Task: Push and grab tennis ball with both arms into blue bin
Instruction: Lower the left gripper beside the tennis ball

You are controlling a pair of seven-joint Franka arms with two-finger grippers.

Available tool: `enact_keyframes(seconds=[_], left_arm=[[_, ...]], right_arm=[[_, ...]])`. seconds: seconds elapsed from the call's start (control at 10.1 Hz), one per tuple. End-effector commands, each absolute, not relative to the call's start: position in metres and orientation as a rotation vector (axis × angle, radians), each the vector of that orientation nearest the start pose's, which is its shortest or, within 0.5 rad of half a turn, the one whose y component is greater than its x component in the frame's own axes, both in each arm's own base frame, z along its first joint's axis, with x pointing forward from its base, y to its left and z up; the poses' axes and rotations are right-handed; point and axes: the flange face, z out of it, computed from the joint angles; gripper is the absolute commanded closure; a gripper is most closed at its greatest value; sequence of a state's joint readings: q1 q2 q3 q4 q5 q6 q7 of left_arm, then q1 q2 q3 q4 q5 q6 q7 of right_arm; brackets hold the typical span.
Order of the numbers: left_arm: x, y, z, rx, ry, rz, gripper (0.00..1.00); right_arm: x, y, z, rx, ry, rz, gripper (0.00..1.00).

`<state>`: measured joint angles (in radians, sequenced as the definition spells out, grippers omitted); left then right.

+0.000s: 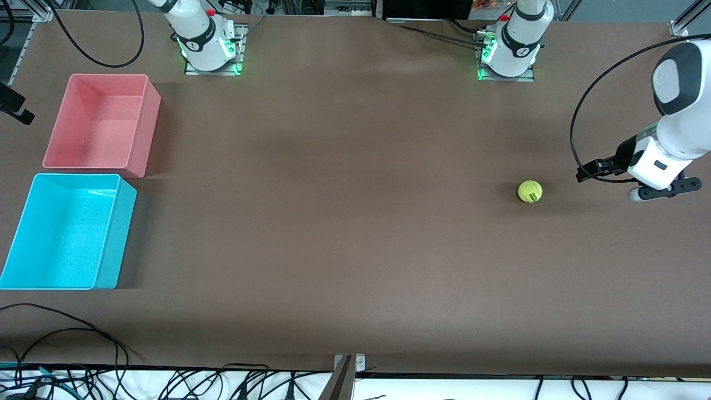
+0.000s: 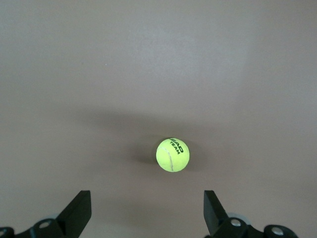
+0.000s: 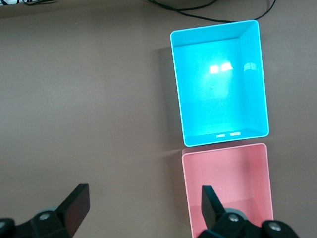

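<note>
Yellow-green, your one tennis ball (image 1: 530, 191) lies beside the left gripper (image 2: 147, 213), fingers spread. Two bins: blue bin (image 1: 25, 233), pink bin (image 1: 139, 136); the right gripper (image 3: 143, 210) hangs released near them.

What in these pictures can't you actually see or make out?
- Right arm: the front view's top edge cuts it off above its base; its end effector shows only open fingertips in the right wrist view.
- Pink bin: cut off by the right wrist view's edge.
- Tennis ball: print too small in front view.

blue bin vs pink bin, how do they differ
The cyan-blue rectangular plastic bin sits nearer the front camera; the pink rectangular plastic bin sits beside it, nearer the right arm's base. Colour differs: cyan against pink. Both look similar in size, are open-topped and hold nothing.
</note>
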<state>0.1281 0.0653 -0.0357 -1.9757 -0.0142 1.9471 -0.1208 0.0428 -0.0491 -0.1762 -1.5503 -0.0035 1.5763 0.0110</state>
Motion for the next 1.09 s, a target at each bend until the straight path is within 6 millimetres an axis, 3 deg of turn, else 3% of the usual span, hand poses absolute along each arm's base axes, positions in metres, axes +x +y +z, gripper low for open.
enact_keyframes(seconds=[0.0,0.3,0.6,0.69,0.89,0.99], left_arm=[[0.544,0.054,0.410,-3.122,-0.322,0.077,0.00],[0.535,0.052,0.373,-3.124,-0.319,0.022,0.00],[0.531,0.050,0.351,-3.126,-0.315,0.019,0.00],[0.531,0.048,0.341,-3.126,-0.310,0.048,0.05],[0.524,0.045,0.321,-3.125,-0.301,0.098,0.44],[0.520,0.045,0.308,-3.130,-0.269,0.113,0.50]], right_arm=[[0.535,-0.074,0.668,-3.113,0.217,-0.128,0.00],[0.535,-0.074,0.668,-3.113,0.219,-0.128,0.00],[0.535,-0.073,0.668,-3.113,0.219,-0.128,0.00],[0.535,-0.073,0.668,-3.113,0.219,-0.128,0.00],[0.535,-0.073,0.668,-3.113,0.219,-0.128,0.00],[0.535,-0.073,0.668,-3.113,0.219,-0.128,0.00]])
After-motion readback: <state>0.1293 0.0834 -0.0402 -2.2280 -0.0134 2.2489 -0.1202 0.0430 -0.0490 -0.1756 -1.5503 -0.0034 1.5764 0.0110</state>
